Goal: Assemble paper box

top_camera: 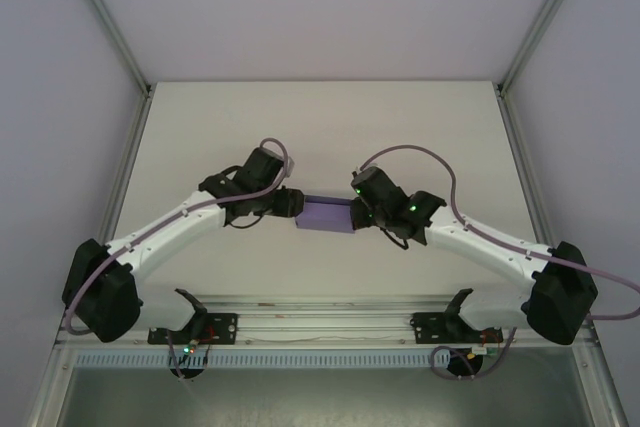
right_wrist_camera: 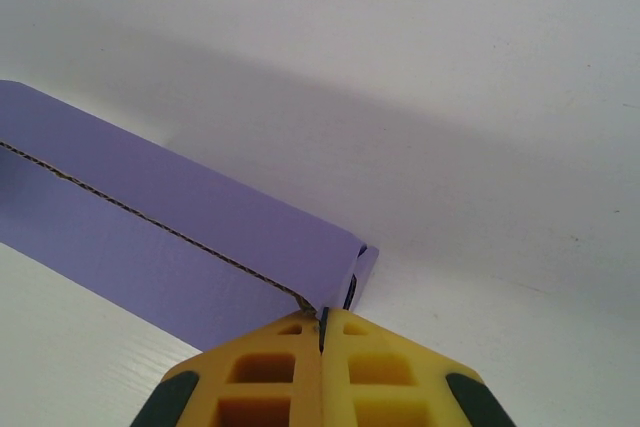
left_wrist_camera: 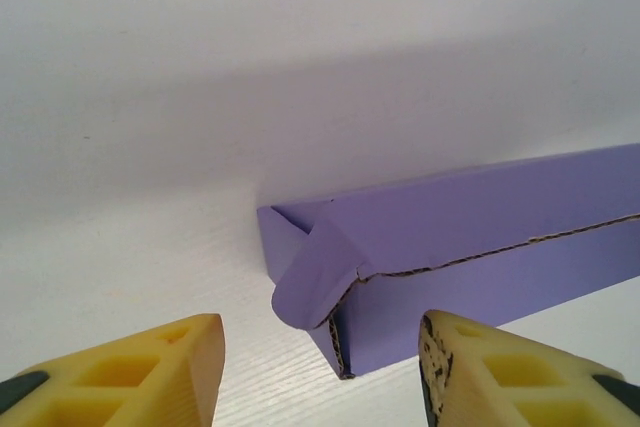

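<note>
Purple card folded into a long, shallow paper box (top_camera: 326, 215) is held up above the middle of the white table (top_camera: 320, 117), between the two arms. The left gripper (left_wrist_camera: 320, 347) stands wide open at the box's left end, its yellow fingers (left_wrist_camera: 150, 372) spread either side of the corner where a rounded flap (left_wrist_camera: 310, 282) sticks out, holding nothing. The right gripper (right_wrist_camera: 322, 332) is pinched closed on the card edge at the box's right end.

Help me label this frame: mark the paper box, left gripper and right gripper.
paper box (top_camera: 326, 215), top external view, middle of its purple top.
left gripper (left_wrist_camera: 320, 347), left wrist view, midway between its yellow fingertips.
right gripper (right_wrist_camera: 322, 322), right wrist view, where its fingertips meet.
</note>
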Tool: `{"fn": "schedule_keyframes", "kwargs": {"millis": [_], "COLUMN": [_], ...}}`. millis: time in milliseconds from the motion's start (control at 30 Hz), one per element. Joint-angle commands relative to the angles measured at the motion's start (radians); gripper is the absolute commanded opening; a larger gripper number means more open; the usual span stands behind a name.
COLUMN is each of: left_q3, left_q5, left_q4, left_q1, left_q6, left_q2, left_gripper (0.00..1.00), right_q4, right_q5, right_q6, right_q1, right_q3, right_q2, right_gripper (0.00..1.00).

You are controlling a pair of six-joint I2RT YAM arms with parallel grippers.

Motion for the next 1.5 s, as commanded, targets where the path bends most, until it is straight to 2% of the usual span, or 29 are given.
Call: {"fn": "schedule_keyframes", "kwargs": {"millis": [0, 100, 233, 433, 567, 667, 767, 933, 1067, 1233, 1400, 1467], "left_q3": [0.043, 0.056, 0.068, 0.07, 0.079, 0.084, 0.104, 0.128, 0.141, 0.17, 0.214, 0.219], "left_q5": [-0.033, -0.061, -0.08, -0.097, -0.06, -0.047, -0.056, -0.048, 0.036, 0.124, 0.145, 0.192], "left_q4": [-0.028, -0.013, -0.01, 0.024, 0.033, 0.039, 0.02, -0.026, -0.07, -0.142, -0.196, -0.189], "left_q1": [-0.003, -0.003, -0.003, -0.003, -0.003, -0.004, -0.004, -0.009, -0.009, -0.009, -0.006, -0.005], "left_q6": [0.072, 0.086, 0.094, 0.1, 0.104, 0.106, 0.093, 0.079, 0.033, -0.029, -0.073, -0.086], "left_q2": [0.024, 0.037, 0.061, 0.065, 0.078, 0.084, 0.087, 0.048, 0.05, 0.079, 0.076, 0.076], "left_gripper": [0.5, 0.46, 0.35, 0.29, 0.25, 0.15, 0.0, 0.0, 0.0, 0.0, 0.0, 0.0], "right_q4": [-0.026, -0.024, -0.025, -0.03, -0.031, -0.031, -0.038, -0.043, -0.047, -0.038, -0.05, -0.047], "right_q5": [0.004, -0.002, -0.003, -0.011, -0.007, -0.006, 0.007, 0.044, 0.164, 0.256, 0.351, 0.387], "right_q6": [-0.022, -0.022, -0.03, -0.037, -0.042, -0.042, -0.039, -0.071, -0.087, -0.143, -0.183, -0.193], "right_q1": [-0.002, -0.003, -0.002, -0.003, -0.003, -0.003, -0.003, 0.002, 0.036, 0.09, 0.149, 0.168], "right_q3": [0.009, 0.008, 0.01, 0.012, 0.013, 0.011, 0.011, -0.006, -0.009, -0.003, -0.002, -0.004], "right_q2": [0.005, 0.005, 0.004, 0.014, 0.017, 0.026, 0.036, 0.044, 0.067, 0.087, 0.136, 0.149], "right_gripper": [0.0, 0.0, 0.0, 0.0, 0.0, 0.0, 0.0, 0.0, 0.0, 0.0, 0.0, 0.0]}}
